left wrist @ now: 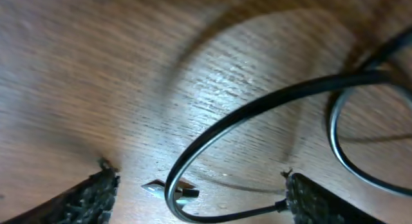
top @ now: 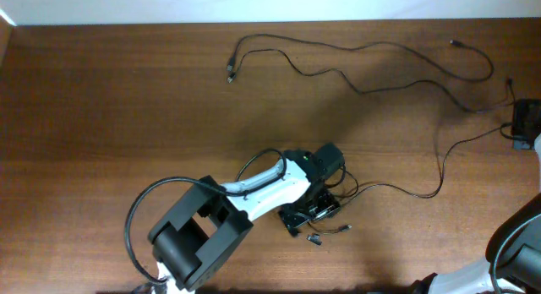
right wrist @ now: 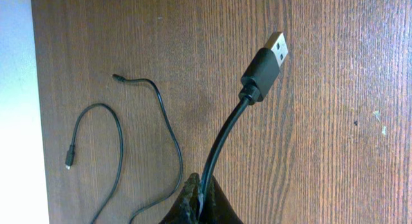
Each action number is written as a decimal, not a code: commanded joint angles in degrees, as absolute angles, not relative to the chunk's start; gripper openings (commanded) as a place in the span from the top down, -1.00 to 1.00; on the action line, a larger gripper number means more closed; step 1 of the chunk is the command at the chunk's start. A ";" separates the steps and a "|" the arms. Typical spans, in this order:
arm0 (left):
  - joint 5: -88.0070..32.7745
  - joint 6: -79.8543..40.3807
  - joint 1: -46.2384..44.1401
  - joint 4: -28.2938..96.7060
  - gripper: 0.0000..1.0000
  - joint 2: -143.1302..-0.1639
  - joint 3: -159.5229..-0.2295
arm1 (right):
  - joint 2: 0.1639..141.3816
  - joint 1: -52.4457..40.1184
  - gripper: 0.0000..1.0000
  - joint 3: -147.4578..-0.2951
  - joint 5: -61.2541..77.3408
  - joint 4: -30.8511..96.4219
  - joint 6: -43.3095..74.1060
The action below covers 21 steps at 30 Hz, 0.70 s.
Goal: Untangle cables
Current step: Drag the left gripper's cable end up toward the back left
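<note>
Two cables lie spread out; a tangle (top: 347, 193) is left between wide-set left fingers (left wrist: 93, 195); right fingers (right wrist: 190, 205) clamp a USB cable (right wrist: 261, 73).

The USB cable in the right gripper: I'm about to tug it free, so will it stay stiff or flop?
Probably floppy overall: the USB cable is thin and curves. Only the short stretch to its plug seems to hold itself up. Smooth-looking, it may slip through the shut right gripper.

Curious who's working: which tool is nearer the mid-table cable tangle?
Left. The left tool hangs over the cable tangle; the right tool is far off to the right, gripping a USB cable.
</note>
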State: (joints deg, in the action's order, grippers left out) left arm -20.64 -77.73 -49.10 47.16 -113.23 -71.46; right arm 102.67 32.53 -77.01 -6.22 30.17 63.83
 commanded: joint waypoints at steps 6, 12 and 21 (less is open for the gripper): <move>-21.80 -79.53 -48.95 47.16 0.50 -113.67 -71.31 | 101.58 32.27 0.92 -77.06 -7.18 30.74 62.30; -18.22 -77.14 -46.13 46.96 1.00 -113.67 -71.37 | 101.58 32.27 0.92 -77.06 -7.55 30.87 62.30; -17.10 -66.32 -20.45 49.28 1.00 -112.05 -72.38 | 101.65 32.27 0.92 -77.06 -15.99 30.68 62.35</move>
State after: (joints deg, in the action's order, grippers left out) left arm -19.05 -67.64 -27.81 49.63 -113.25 -71.57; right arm 102.67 32.53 -77.01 -11.64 30.85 62.81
